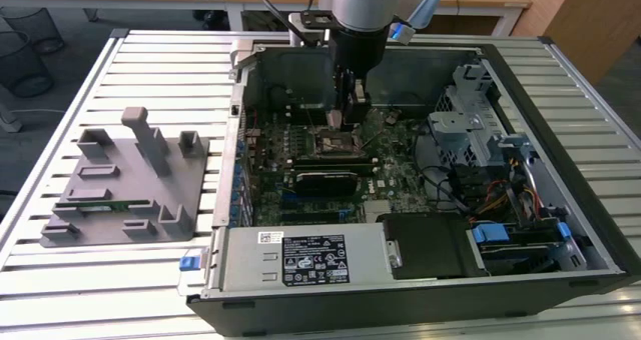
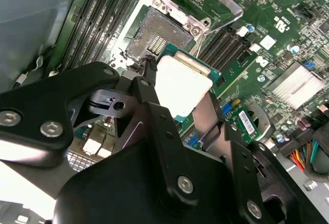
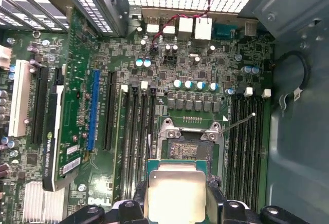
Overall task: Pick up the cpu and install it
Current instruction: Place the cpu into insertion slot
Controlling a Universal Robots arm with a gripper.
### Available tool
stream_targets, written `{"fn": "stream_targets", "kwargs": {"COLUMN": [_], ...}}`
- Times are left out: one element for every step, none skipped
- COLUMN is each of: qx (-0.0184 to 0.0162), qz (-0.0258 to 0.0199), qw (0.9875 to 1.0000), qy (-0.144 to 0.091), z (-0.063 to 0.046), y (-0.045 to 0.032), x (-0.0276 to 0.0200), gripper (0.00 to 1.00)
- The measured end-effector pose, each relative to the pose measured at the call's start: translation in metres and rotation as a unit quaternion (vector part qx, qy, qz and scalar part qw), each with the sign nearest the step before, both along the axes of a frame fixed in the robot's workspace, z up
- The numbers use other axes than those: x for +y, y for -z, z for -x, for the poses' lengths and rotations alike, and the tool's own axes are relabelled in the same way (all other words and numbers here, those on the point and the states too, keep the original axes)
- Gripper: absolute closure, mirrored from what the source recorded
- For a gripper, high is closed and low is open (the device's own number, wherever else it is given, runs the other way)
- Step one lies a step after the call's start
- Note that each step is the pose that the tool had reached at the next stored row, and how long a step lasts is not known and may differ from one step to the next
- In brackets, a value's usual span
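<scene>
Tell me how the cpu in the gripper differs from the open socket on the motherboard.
The cpu has a smooth shiny silver top; the socket shows a dark grainy field inside a metal frame. The cpu is clamped in the gripper above the motherboard; the socket sits fixed on it, empty. Both are square.

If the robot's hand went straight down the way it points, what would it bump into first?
Most likely the open silver-framed square socket on the green motherboard: the hand holds the shiny silver square cpu just above it. How exactly they line up is unclear.
</scene>
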State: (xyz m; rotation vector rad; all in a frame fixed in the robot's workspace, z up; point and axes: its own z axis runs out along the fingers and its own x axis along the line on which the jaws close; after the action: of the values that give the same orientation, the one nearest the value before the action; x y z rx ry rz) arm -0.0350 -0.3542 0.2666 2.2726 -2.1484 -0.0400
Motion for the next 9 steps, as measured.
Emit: {"fn": "stream_targets", "kwargs": {"qx": [0.0000,0.0001,0.0001,0.0001,0.0001,0.0001,0.0001,0.0001,0.0001], "qz": [0.0001,0.0001,0.0001,0.0001,0.0002,0.0001,0.0001,0.0001,0.0001], "qw": [1.0000,1.0000,1.0000,1.0000,1.0000,1.0000,1.0000,1.0000,1.0000], "qy": [0.001,0.001,0.001,0.001,0.001,0.001,0.001,0.001,0.001], "z": [0.0000,0.0000,0.0000,0.0000,0.0001,0.0000,0.0000,0.0000,0.0001], "y": [0.0008,0.0014,0.0018,0.0022,0.0025,0.0029,0.0033,0.0037,0.0040], "x": [0.0001,0.0002,0.0002,0.0002,0.0002,0.0002,0.0002,0.0001,0.0002], "gripper": [0.47,0.47,0.47,0.47,0.47,0.47,0.47,0.47,0.47]}}
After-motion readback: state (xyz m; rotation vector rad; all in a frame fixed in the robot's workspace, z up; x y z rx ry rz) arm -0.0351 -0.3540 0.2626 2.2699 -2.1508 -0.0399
